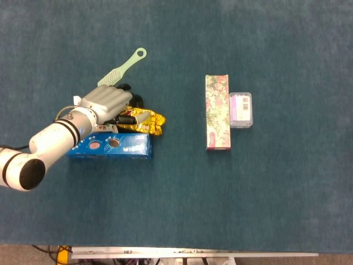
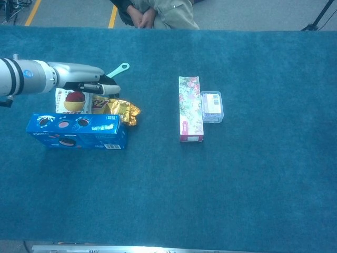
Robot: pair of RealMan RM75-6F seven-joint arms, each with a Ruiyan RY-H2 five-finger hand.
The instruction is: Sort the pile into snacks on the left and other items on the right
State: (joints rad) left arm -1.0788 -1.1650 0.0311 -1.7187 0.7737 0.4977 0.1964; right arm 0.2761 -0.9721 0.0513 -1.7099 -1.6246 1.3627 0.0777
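Note:
My left hand (image 1: 108,104) (image 2: 84,84) lies over the snack cluster at the left and pushes the crumpled gold snack bag (image 1: 148,121) (image 2: 124,109) at its left end. A white snack pouch with a red picture (image 2: 73,100) sits under the hand and is mostly hidden in the head view. The blue cookie box (image 1: 110,145) (image 2: 79,132) lies just in front of them, touching the gold bag. A green brush (image 1: 122,67) (image 2: 117,70) lies behind the hand. At the right, a floral box (image 1: 217,112) (image 2: 189,108) lies beside a small clear case (image 1: 240,109) (image 2: 211,105).
A seated person (image 2: 158,13) is behind the far table edge in the chest view. The blue cloth (image 1: 248,193) covers the whole table. The near table edge (image 1: 193,255) runs along the bottom of the head view.

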